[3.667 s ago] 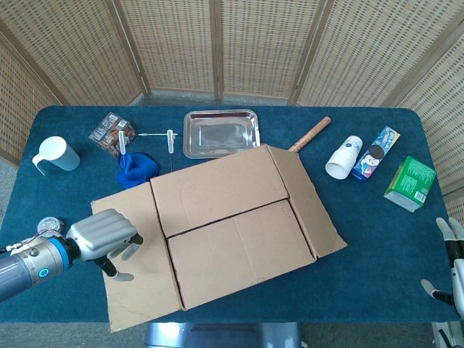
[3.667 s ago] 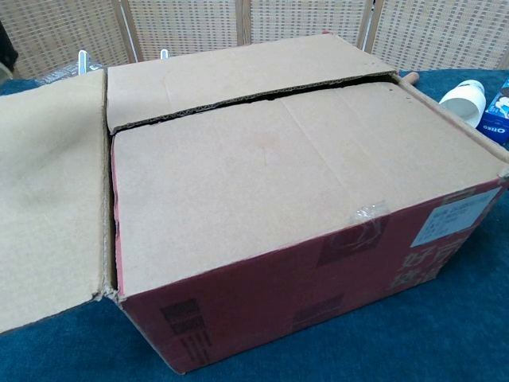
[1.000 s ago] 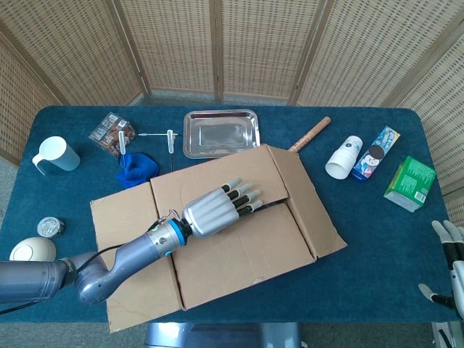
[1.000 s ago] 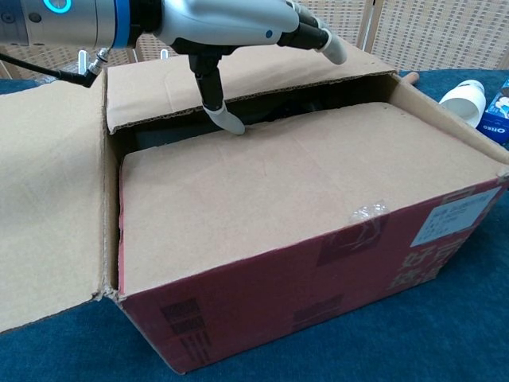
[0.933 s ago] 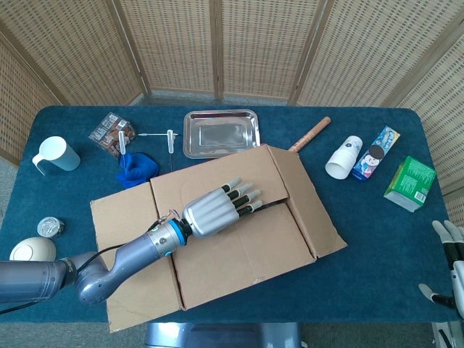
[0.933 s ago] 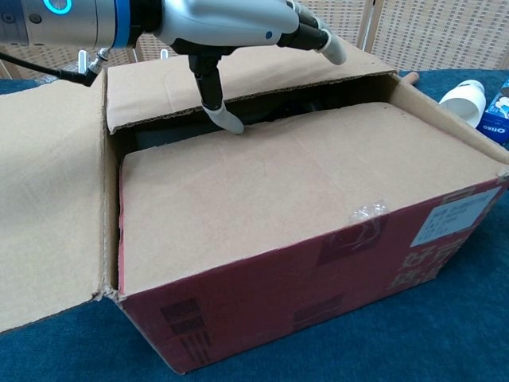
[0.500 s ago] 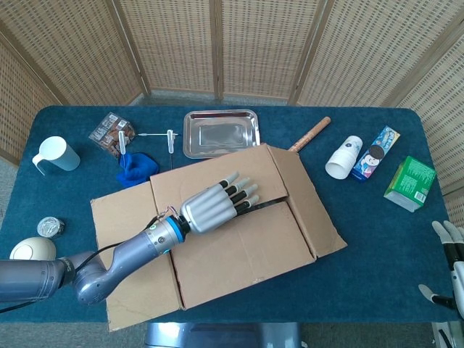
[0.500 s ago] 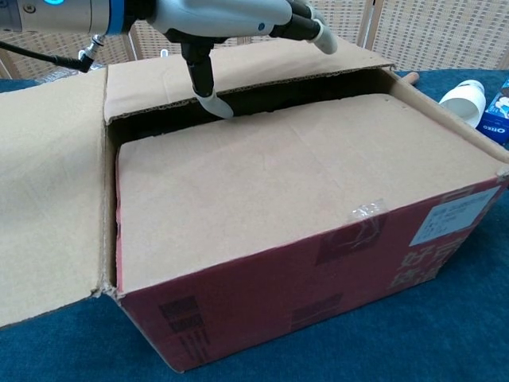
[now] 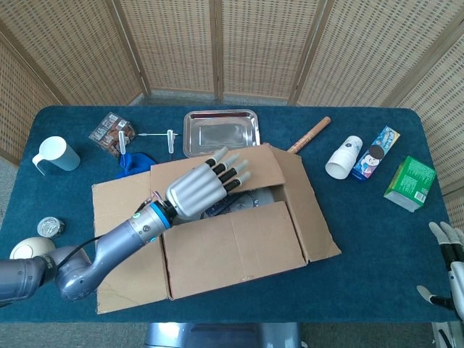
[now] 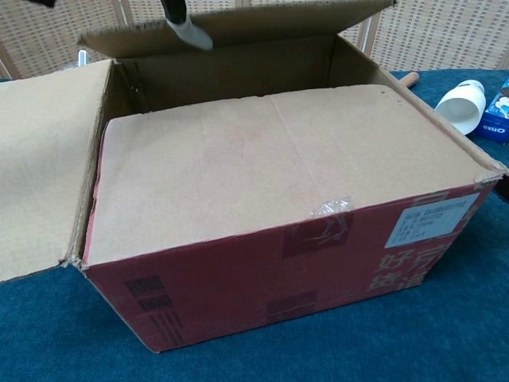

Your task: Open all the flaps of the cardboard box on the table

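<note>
Around my cardboard box (image 9: 232, 217) in the middle of the blue table (image 9: 362, 239), there's a steel tray (image 9: 220, 133) just behind it, a wooden rolling pin (image 9: 309, 135) poking out past its far right corner, then a paper cup (image 9: 344, 156), a cookie packet (image 9: 377, 152) and a green carton (image 9: 410, 183) off to the right. On the left sit a pale mug (image 9: 56, 154), a snack bag (image 9: 112, 134), a blue cloth (image 9: 135, 164) tucked against the box, a small tin (image 9: 48, 226) and a white round thing (image 9: 27, 249). My left hand (image 9: 201, 187) is at the far flap (image 10: 238, 24), fingers spread, thumb under the flap's edge and fingers over it; my own arm hides part of the opening. A second ago that flap lay almost flat; now it's lifted high, the gap is wide, and the box has slid a little. The near flap (image 10: 278, 159) lies closed, the side flaps folded out. My right hand (image 9: 446, 272) waits at the table's right edge, fingers apart, holding nothing.
</note>
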Controlling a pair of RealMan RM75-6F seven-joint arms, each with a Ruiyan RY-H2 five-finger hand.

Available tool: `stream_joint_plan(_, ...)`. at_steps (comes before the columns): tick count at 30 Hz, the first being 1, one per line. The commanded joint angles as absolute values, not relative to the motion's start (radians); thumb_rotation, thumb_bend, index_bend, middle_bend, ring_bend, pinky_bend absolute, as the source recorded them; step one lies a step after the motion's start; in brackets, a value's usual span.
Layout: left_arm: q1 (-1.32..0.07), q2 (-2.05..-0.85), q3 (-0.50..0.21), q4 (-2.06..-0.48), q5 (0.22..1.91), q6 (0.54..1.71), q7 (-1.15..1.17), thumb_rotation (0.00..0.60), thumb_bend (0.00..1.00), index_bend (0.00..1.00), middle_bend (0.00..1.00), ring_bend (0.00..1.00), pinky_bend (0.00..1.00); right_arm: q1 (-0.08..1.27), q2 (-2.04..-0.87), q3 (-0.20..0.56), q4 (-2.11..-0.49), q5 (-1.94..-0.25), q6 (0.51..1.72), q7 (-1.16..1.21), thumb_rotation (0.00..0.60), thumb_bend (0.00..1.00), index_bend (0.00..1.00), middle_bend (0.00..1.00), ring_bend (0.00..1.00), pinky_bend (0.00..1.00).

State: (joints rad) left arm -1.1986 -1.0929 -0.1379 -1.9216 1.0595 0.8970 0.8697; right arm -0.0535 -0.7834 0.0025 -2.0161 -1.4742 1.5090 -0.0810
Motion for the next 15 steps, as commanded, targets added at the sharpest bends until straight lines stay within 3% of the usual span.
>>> stream_joint_plan(1, -1.195, -1.072, -0.153, -1.922, 1.056, 0.910, 0.857, 0.600, 0.29, 0.00, 0.00, 0.00, 0.10, -0.053, -0.784, 0.001, -2.018, -1.475, 1.507, -0.084, 0.600, 0.00, 0.00, 0.00, 0.00, 0.00)
stream_joint_plan(15, -1.216, -1.085, -0.207, -1.764, 0.980, 0.924, 0.825, 0.600, 0.29, 0.00, 0.00, 0.00, 0.11, -0.043, -0.779, -0.004, -2.020, -1.468, 1.482, -0.079, 0.600, 0.00, 0.00, 0.00, 0.00, 0.00)
